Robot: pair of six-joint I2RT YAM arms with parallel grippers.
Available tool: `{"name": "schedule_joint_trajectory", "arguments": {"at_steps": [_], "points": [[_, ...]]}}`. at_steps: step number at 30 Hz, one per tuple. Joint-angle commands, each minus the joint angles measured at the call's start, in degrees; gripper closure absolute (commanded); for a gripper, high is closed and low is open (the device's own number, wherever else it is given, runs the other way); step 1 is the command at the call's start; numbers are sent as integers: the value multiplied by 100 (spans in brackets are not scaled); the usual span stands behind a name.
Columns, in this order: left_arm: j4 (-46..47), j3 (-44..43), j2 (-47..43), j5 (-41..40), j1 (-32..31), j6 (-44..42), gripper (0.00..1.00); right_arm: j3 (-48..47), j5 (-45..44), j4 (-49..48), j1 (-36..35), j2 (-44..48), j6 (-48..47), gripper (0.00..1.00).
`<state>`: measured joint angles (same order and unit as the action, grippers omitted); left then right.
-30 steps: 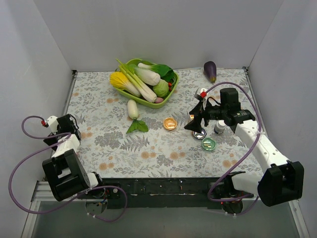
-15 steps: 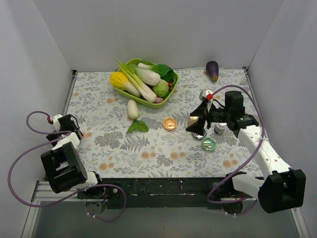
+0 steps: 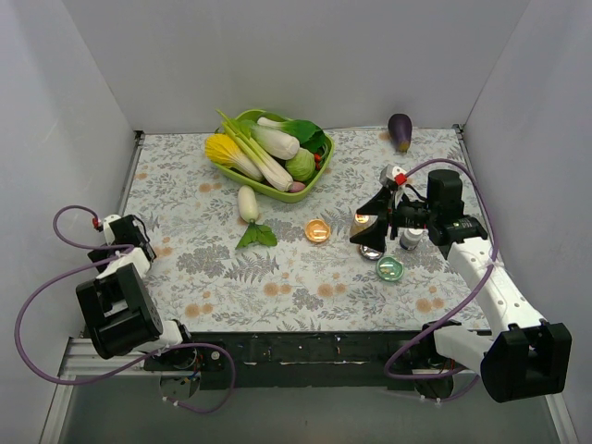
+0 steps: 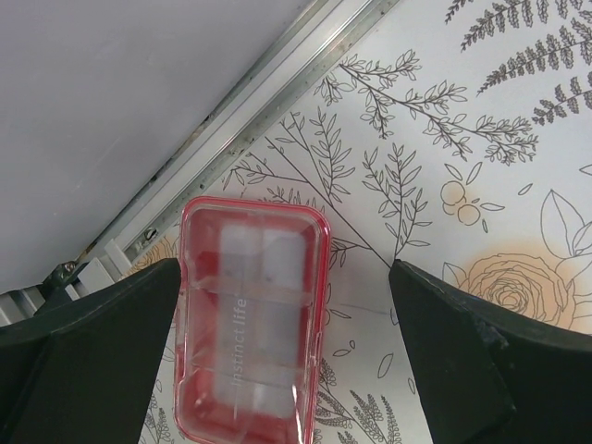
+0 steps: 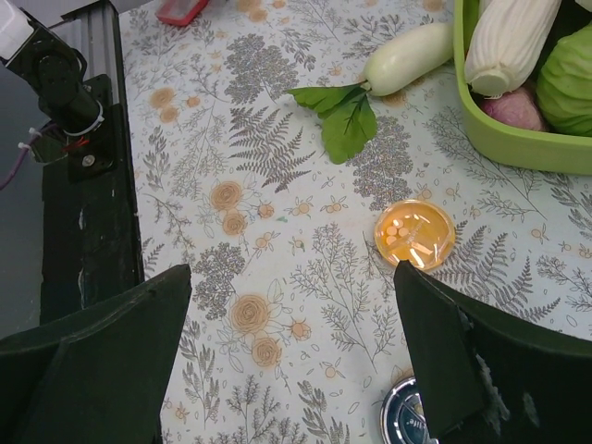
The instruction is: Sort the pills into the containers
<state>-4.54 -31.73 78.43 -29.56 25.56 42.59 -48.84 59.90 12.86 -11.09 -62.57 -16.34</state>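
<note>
The container, a flat pink-red compartment box (image 4: 250, 314), lies on the flowered cloth by the table's left rail. It sits inside my open left gripper (image 4: 287, 370), close to the left finger (image 4: 92, 361) and well apart from the right one. It also shows as a red corner (image 5: 182, 9) in the right wrist view. Tiny pale pills (image 5: 395, 231) lie in a small orange dish (image 5: 413, 234), also seen from above (image 3: 317, 230). My right gripper (image 5: 291, 277) hovers open and empty over the cloth, the orange dish just past its right fingertip. From above, the left gripper (image 3: 128, 231) sits at the far left and the right gripper (image 3: 368, 227) right of centre.
A green bowl (image 3: 324, 174) of vegetables stands at the back centre. A white radish (image 3: 247, 203) with a leaf (image 3: 256, 237) lies in front of it. A silver-blue lid (image 3: 373, 251), a teal dish (image 3: 389, 268) and a white-capped bottle (image 3: 410, 239) cluster under the right arm. An eggplant (image 3: 400, 131) lies far right.
The right arm has shifted slightly to the right and back, its gripper staying open. The left arm has lowered slightly; its gripper stays over the box.
</note>
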Motion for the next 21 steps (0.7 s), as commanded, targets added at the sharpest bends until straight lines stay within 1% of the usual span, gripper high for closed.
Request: {"name": "schedule_joint_trajectory", "arguments": {"at_steps": [1, 2, 3, 5, 6, 8, 9, 12, 13, 15, 18, 19, 20, 21], "points": [[-12, 35, 14, 28, 37, -224, 3, 112, 215, -293, 81, 131, 96, 2], [-4, 35, 40, 151, 45, -277, 7, 129, 224, -293, 90, 122, 96, 2], [-38, 17, 93, 448, 45, -330, 9, 129, 233, -293, 125, 122, 96, 2], [-108, 0, 172, 749, 37, -487, 14, 112, 268, -293, 151, 113, 96, 2], [-135, -18, 216, 959, 45, -514, 18, 111, 277, -293, 169, 104, 104, 2], [-188, -35, 225, 1206, 45, -637, 20, 94, 294, -302, 195, 104, 105, 2], [-214, -53, 242, 1312, 45, -664, 24, 94, 303, -302, 230, 87, 105, 2], [-276, -62, 251, 1567, 45, -760, 25, 68, 347, -293, 300, 78, 105, 2], [-311, -62, 225, 1855, 45, -813, 27, 76, 356, -293, 309, 78, 105, 2], [-346, -53, 173, 2024, 37, -866, 28, 76, 391, -284, 362, 69, 105, 2], [-486, -114, -12, 2874, 2, -1050, 27, 76, 400, -284, 406, 60, 96, 2], [-530, -123, -4, 2947, -86, -1199, 27, 76, 408, -284, 415, 60, 104, 2], [-609, -149, 92, 3217, -339, -1235, 27, 68, 417, -284, 415, 52, 96, 2], [-645, -158, 128, 3263, -472, -1288, 26, 68, 426, -284, 432, 43, 96, 2]]}}
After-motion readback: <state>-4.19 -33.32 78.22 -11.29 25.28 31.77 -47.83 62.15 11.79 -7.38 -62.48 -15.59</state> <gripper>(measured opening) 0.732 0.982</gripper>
